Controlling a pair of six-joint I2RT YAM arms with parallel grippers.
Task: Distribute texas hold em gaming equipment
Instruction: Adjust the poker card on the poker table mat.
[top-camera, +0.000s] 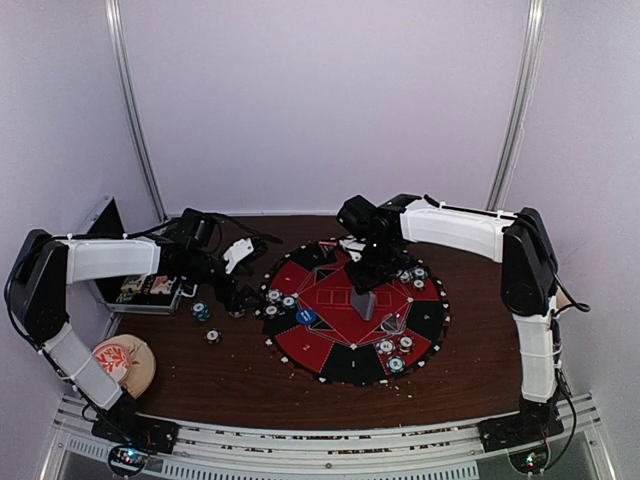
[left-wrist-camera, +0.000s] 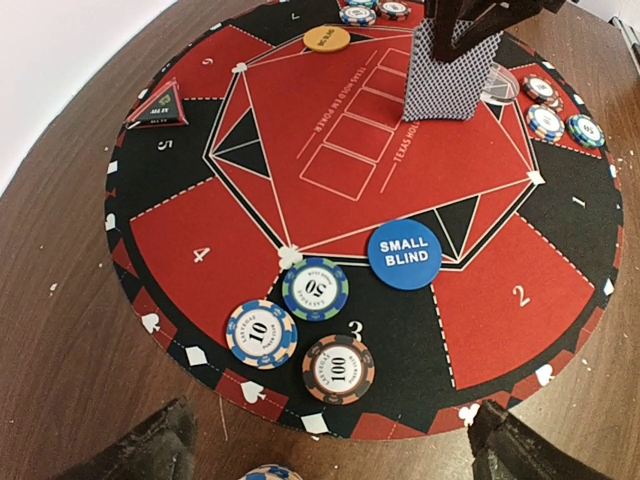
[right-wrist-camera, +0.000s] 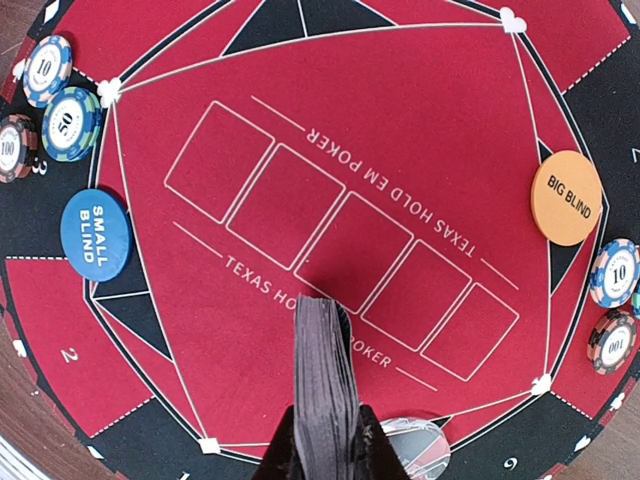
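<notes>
Red-and-black mat (right-wrist-camera: 400, 100) sits beneath the right gripper (right-wrist-camera: 322, 445), clamped on a card deck (right-wrist-camera: 322, 370), probably for dealing; left gripper (left-wrist-camera: 335, 455) hangs spread wide.

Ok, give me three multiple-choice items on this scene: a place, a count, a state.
1. Where is the SMALL BLIND button? A on the mat beside the seat-3 chips; B off the mat; C atop a chip.
2. How many chips lie at seat 3? A one; B three; C five.
3. The right end effector is: A open; B shut on the card deck; C shut on a chip.
A, it lies on the mat by them; B, the 10, 50 and 100; B, it pinches the upright deck.
</notes>
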